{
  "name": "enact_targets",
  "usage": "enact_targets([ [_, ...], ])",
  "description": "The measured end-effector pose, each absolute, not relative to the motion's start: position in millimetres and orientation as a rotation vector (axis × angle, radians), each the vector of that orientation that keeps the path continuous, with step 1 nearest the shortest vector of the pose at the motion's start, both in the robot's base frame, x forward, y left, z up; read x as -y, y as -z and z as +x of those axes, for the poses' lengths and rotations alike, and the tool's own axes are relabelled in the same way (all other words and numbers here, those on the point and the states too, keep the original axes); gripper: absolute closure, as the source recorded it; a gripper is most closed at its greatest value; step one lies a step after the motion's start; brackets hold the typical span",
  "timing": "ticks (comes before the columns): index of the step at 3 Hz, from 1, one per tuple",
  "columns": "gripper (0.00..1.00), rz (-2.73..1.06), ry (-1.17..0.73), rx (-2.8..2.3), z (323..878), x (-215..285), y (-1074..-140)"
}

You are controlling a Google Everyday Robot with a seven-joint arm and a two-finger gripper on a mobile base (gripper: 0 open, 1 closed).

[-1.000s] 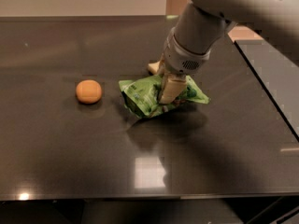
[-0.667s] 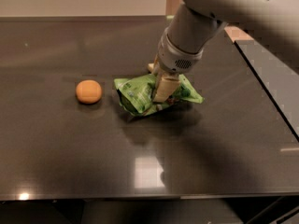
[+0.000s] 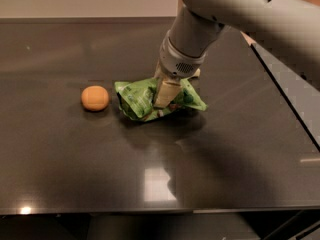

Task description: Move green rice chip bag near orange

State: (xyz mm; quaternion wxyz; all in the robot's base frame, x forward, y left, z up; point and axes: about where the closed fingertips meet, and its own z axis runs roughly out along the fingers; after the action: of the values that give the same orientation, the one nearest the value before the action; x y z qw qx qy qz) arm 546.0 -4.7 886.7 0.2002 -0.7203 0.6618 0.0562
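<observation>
The green rice chip bag (image 3: 140,99) lies crumpled on the dark table (image 3: 75,154), just right of the orange (image 3: 95,98), with a small gap between them. My gripper (image 3: 165,95) comes down from the upper right and is shut on the green rice chip bag at its middle. One pale finger (image 3: 164,93) shows in front of the bag. The bag's right end sticks out past the gripper.
A bit of the pale yellow sponge (image 3: 196,73) shows behind the gripper's wrist. The table's right edge (image 3: 285,104) runs diagonally, with a lighter surface beyond it. Light glare sits on the table near the front.
My gripper has moved left with the green rice chip bag, closing the gap to the orange. The orange has not moved.
</observation>
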Motion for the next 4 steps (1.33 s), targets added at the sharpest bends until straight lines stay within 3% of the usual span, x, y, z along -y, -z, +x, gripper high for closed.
enact_targets([
  [1,0.82,-2.017,-0.173,-1.843,548.8,-5.4,-885.7],
  [4,0.12,-2.026,-0.188,-1.834,548.8,-14.3,-883.9],
])
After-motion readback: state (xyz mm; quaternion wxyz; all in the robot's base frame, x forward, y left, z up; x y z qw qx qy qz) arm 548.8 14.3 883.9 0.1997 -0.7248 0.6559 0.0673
